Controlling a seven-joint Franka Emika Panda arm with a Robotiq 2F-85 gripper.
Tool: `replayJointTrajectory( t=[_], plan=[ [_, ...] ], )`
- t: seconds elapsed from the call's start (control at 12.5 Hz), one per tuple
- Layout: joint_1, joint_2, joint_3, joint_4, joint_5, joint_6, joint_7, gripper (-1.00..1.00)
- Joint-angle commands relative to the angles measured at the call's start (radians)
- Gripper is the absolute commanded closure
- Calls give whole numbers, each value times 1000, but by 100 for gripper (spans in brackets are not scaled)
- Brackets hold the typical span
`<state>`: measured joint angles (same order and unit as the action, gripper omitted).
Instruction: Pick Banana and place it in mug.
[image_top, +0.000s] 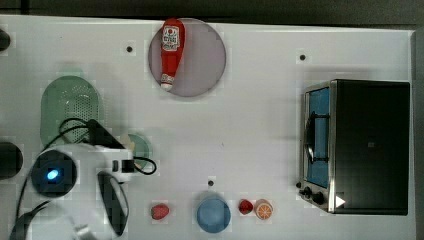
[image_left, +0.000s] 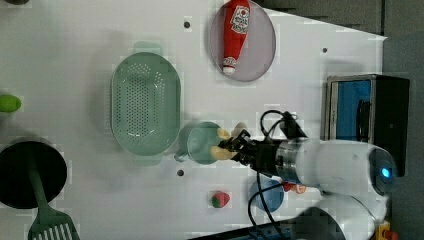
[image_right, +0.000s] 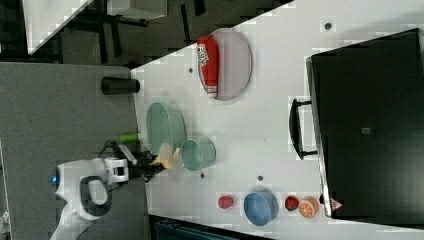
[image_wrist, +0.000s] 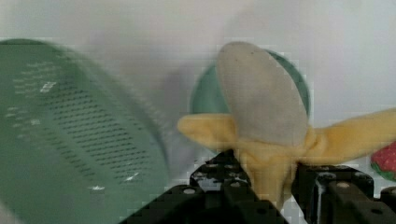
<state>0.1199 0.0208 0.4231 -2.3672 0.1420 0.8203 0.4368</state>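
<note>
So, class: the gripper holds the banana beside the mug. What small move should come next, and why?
Probably carry the banana a little further until it hangs over the mug's opening, then lower it. The gripper is shut on the banana, but the left view shows the fruit at the mug's rim, not inside it, with the colander close beside.

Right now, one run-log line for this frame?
phase: carry | gripper: shut on banana | banana: off table, beside mug, not in it | next: move over mug, release
</note>
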Motion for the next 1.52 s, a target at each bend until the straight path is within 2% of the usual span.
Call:
replayJointTrajectory(
  t=[0.08, 0.16, 0.4, 0.48, 0.72, 0.88, 1.2, 1.36, 1.52],
  plan=[
    [-41, 116, -14, 4, -19, 47, 61, 9],
    [-41, 149, -15, 5, -19, 119, 61, -23],
    [-41, 180, -22, 2, -19, 164, 61, -86],
    [-41, 174, -24, 6, -19, 163, 61, -99],
    [-48, 127, -36, 18, -17, 159, 61, -100],
    [-62, 38, -76, 39, -18, 111, 42, -100],
    [-86, -143, -214, 165, -18, -212, -59, -100],
    [-97, -179, -301, 281, -21, -393, -95, -100],
    [-105, -191, -387, 400, -54, -576, -216, -100]
  ],
)
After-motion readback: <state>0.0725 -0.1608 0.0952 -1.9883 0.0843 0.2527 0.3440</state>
